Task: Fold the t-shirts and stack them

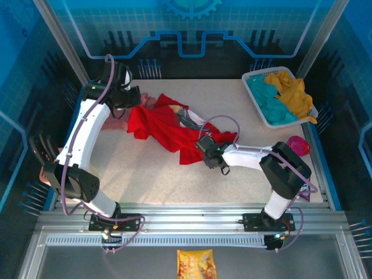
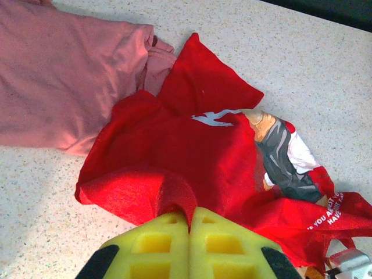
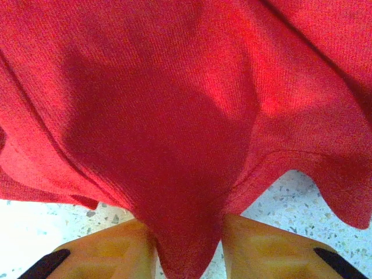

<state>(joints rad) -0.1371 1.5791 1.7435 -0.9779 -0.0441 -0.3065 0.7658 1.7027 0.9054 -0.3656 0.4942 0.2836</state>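
Two shirts lie on my worktop (image 1: 145, 174), the pink one in its far-left part. The red t-shirt (image 1: 165, 128) is a crumpled heap running diagonally from far left toward the middle. On the left wrist camera its bear print and white lettering face up on the right side. The pink t-shirt (image 2: 64, 75) lies flat just beyond and to the left of it, and the red cloth overlaps its right edge.

On that same camera the left fingers (image 2: 154, 244) are pressed together, with a raised fold of the red shirt's edge pinched right at their tips. The rest of the shirt spreads away from them across the worktop.

From above, the right arm (image 1: 250, 156) reaches in low to the shirt's near-right hem. On the right wrist camera the right fingers (image 3: 116, 250) stand apart, with a tongue of red cloth hanging down between them. The cloth narrows between the fingers, leaving slivers of worktop showing beside it. I cannot tell whether they are actually pinching it or only framing it. Speckled worktop shows either side of that fold, under the hem.

At the far right a white tray (image 1: 263, 116) holds teal and mustard cloths, well apart from both shirts.
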